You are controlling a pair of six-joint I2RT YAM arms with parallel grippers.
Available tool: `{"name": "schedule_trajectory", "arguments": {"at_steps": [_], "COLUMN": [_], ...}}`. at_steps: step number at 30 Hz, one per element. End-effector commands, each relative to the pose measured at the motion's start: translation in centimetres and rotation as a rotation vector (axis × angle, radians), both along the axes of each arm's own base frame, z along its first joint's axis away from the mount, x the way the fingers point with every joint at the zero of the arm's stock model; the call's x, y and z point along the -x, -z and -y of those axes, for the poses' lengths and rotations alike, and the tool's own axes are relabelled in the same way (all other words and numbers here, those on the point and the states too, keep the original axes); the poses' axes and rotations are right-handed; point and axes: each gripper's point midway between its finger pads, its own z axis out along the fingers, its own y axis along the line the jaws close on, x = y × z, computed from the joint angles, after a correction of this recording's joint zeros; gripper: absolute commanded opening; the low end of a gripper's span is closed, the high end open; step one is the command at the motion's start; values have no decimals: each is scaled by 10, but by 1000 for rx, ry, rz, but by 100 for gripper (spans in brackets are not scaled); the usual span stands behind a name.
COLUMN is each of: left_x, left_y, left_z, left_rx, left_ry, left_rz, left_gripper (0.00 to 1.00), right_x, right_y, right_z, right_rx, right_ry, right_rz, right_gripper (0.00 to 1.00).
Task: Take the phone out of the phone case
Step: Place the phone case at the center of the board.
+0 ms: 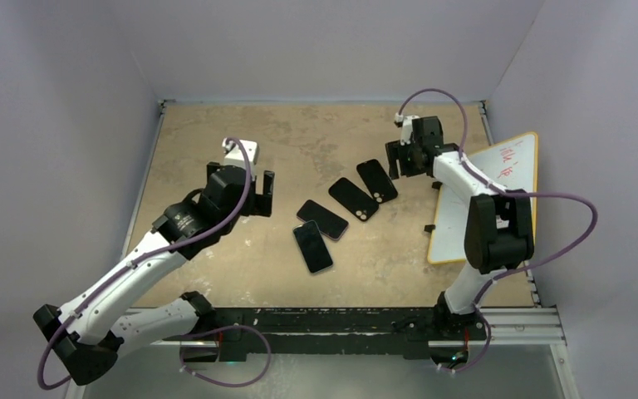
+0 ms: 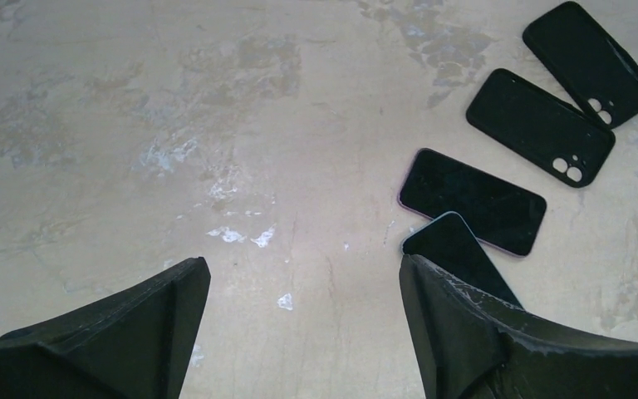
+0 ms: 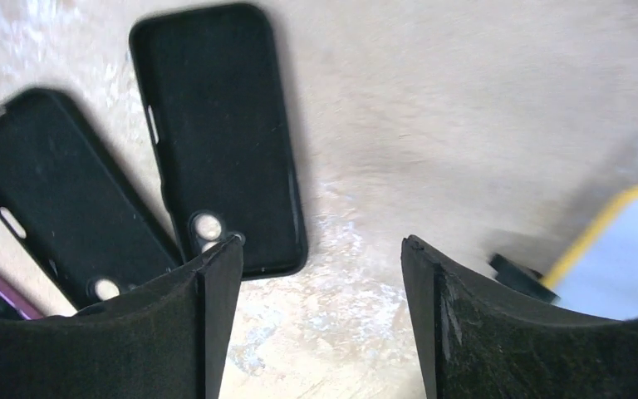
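We're seeing both phone cases lying flat mid-desk point(image 1: 216, 125). The far phone case point(image 1: 377, 179) and the near phone case point(image 1: 353, 199) are sitting side by side, black, with camera cutouts showing pale. Nothing is sitting inside them. The purple-edged phone point(image 1: 322, 219) and the second phone point(image 1: 313, 246) are lying screen-up just beside the cases. The left gripper point(image 2: 303, 278) is hovering wide open and holding nothing, left of the phones, with its arm reaching in low. The right gripper point(image 3: 322, 249) is hanging open and empty over bare desk just right of the far phone case, its elbow folding above the whiteboard point(image 1: 519, 158).
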Motion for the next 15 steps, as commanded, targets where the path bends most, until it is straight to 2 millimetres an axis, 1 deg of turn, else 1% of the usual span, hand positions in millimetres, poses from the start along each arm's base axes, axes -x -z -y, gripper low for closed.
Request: {"name": "schedule_trajectory", "arguments": {"at_steps": [1, 3, 7, 12, 15], "left_x": [-11, -15, -21, -23, -23], "left_y": [-5, 0, 7, 12, 14], "left_z": [-11, -20, -35, -47, -51], "left_rx": [33, 49, 79, 85, 87], "left_ry": [-1, -22, -58, -96, -108], "left_rz": [28, 18, 2, 5, 0], "left_gripper": [88, 88, 88, 88, 88], "right_x": [-2, 10, 43, 88, 113], "right_y": [-39, -45, -48, -43, -36], "right_z": [-2, -29, -98, -167, -202], "right_rx": [13, -26, -149, -241, -299], "right_ry": [131, 86, -24, -149, -217], "right_rz": [129, 158, 185, 159, 116], "right_gripper": [73, 75, 75, 74, 73]}}
